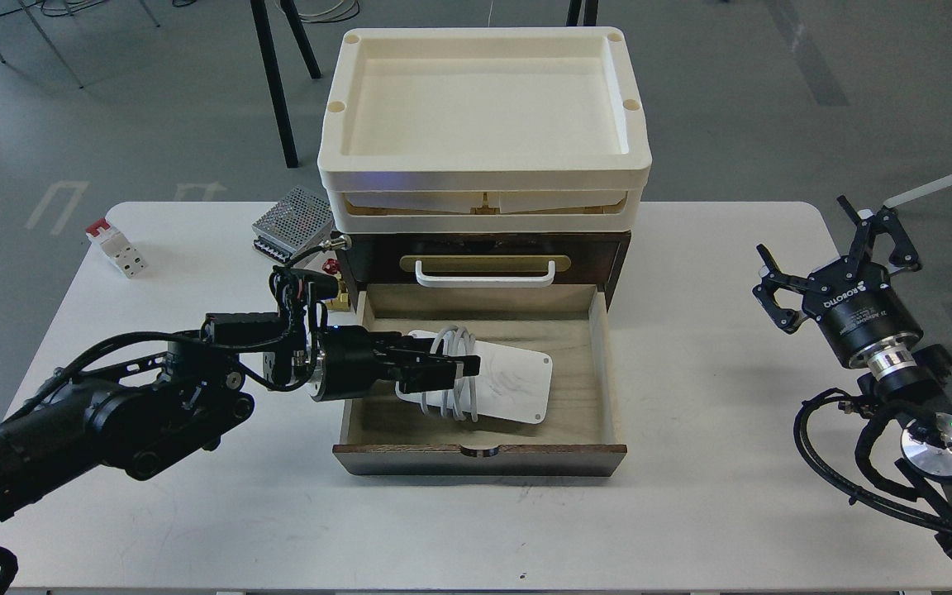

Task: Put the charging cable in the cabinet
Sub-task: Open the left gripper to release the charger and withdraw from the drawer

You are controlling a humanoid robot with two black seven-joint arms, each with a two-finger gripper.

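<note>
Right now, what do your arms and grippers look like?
Both arms are black, with loose black cables looped along them. The left gripper has two black fingers on a round black body. The right gripper has linked black fingers, white ROBOTIQ lettering and a silver wrist ring.

Black arms, looped cables; right tool (835, 248) seemingly marked ROBOTIQ.

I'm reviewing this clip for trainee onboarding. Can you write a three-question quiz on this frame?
1. True or false: the lower drawer of the cabinet is pulled out.
2. Where is the charging cable? A) in the cream tray B) in the open drawer C) on the table
3. Which gripper is at the cable: the left gripper or the right gripper?

Key: 1 true; 2 B; 3 left.
</note>
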